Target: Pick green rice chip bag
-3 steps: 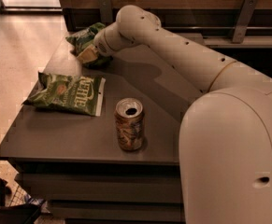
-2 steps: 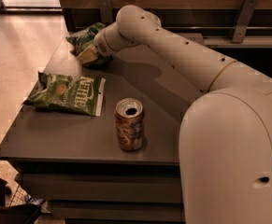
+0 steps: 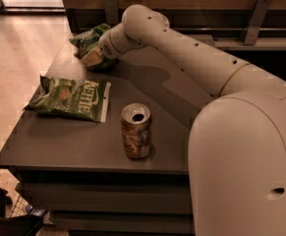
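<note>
Green rice chip bag [image 3: 89, 37] with claw [image 3: 93, 58] at its front edge

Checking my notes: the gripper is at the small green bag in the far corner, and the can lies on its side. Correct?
No: the camera view shows the can standing upright. The gripper is indeed at the green rice chip bag.
</note>
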`<state>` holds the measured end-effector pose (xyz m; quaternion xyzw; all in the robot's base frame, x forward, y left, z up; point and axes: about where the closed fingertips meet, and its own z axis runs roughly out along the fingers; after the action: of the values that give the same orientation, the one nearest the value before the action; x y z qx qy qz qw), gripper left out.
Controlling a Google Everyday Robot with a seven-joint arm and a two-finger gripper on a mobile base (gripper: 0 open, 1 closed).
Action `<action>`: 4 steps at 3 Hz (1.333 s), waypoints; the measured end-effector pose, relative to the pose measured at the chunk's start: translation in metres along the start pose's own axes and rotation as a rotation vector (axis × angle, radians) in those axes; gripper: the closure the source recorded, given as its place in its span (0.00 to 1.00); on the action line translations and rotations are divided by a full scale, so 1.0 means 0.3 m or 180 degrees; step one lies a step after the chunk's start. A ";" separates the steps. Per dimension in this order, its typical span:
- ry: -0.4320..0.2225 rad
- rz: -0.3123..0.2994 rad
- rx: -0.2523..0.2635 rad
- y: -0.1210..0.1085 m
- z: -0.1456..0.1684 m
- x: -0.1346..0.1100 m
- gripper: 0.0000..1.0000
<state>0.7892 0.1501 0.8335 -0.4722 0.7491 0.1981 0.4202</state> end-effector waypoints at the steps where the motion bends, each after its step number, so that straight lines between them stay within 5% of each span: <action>1: 0.0147 -0.0221 0.0205 -0.018 -0.239 -0.133 1.00; 2: 0.0270 -0.0397 0.0379 -0.034 -0.451 -0.253 1.00; 4: 0.0047 -0.0527 0.0167 -0.066 -0.713 -0.332 1.00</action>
<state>0.7319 0.0464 1.0384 -0.5228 0.7155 0.1395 0.4418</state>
